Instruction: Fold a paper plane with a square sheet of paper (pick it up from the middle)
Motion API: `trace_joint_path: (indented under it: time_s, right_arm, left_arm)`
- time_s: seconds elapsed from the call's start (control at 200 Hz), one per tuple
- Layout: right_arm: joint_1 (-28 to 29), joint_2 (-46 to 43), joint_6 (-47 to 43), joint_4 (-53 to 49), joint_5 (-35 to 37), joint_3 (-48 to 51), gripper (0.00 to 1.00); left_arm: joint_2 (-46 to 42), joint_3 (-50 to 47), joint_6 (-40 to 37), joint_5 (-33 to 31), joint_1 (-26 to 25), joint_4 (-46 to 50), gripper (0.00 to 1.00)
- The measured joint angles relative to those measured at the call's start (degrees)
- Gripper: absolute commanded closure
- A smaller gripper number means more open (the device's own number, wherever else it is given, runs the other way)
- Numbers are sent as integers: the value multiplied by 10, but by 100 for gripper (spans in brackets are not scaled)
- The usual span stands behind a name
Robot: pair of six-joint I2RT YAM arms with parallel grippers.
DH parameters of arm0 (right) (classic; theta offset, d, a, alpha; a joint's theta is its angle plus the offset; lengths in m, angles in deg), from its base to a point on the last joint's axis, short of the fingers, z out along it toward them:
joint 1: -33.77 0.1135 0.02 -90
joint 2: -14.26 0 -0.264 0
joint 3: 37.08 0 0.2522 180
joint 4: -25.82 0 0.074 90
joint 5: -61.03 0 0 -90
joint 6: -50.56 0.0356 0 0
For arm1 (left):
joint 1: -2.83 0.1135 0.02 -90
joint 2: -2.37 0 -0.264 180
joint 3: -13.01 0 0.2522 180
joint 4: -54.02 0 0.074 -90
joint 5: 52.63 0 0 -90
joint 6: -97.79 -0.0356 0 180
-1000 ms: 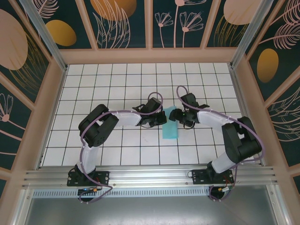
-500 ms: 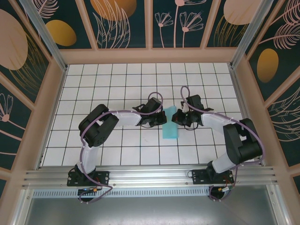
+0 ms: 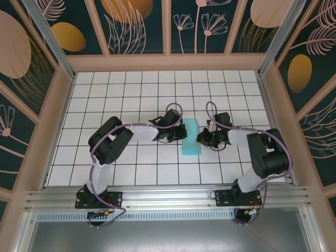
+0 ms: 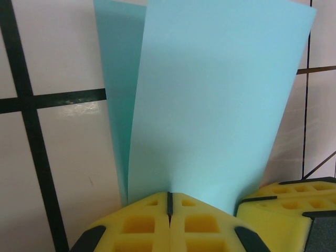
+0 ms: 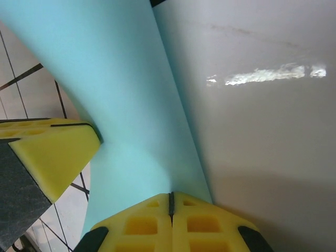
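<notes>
Turquoise square sheet of paper [image 3: 190, 140], plain, folded, pinched in both jaws

I see the square sheet of paper [image 3: 190, 137], light turquoise, folded double, mid-way across the table [image 3: 105, 94]; its layers gape apart.

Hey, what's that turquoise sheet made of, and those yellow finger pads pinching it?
Sheet: thin matte paper, apparently; it bends in a soft curve and lies folded in two layers. Pads: yellow, matte, probably foam or soft rubber, moulded with square pockets.
</notes>
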Motion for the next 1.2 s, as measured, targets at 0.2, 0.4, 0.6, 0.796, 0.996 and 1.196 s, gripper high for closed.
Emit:
trace_joint_path:
  time_s: [0.2,0.4,0.6,0.796,0.996,1.196]
  right_arm:
    - [-7,-18,-10,3,-21,12,99]
    - [-7,-73,-10,-6,-61,23,98]
    - [-12,-61,-10,-4,-71,68,99]
    - [-16,-54,-10,3,-77,78,99]
    - [-18,-99,-6,-1,-86,87,98]
    - [-18,-111,-4,9,-105,120,98]
  left_arm:
    - [0,0,-2,1,0,0,100]
    - [0,0,-4,1,0,0,100]
    - [0,0,-5,1,0,0,100]
    - [0,0,-6,2,0,-1,100]
    - [0,0,-7,2,0,-1,100]
    - [0,0,-9,2,0,-1,100]
